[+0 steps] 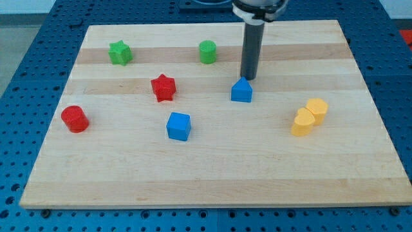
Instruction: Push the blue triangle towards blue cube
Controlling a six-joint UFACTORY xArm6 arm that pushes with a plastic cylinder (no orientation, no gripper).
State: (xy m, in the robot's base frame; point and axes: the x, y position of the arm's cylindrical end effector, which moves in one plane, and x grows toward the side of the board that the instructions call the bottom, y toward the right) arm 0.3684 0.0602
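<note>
The blue triangle (241,91) lies on the wooden board (212,174), right of centre. The blue cube (178,126) lies lower and to the view's left of it, a good gap away. My dark rod comes down from the view's top, and my tip (248,78) stands just above and slightly right of the blue triangle, touching or nearly touching its top edge.
A red star (163,87) lies left of the blue triangle, above the cube. A red cylinder (74,119) is at the far left. A green star (120,53) and a green cylinder (207,51) are near the top. Two yellow blocks (309,116) sit at the right.
</note>
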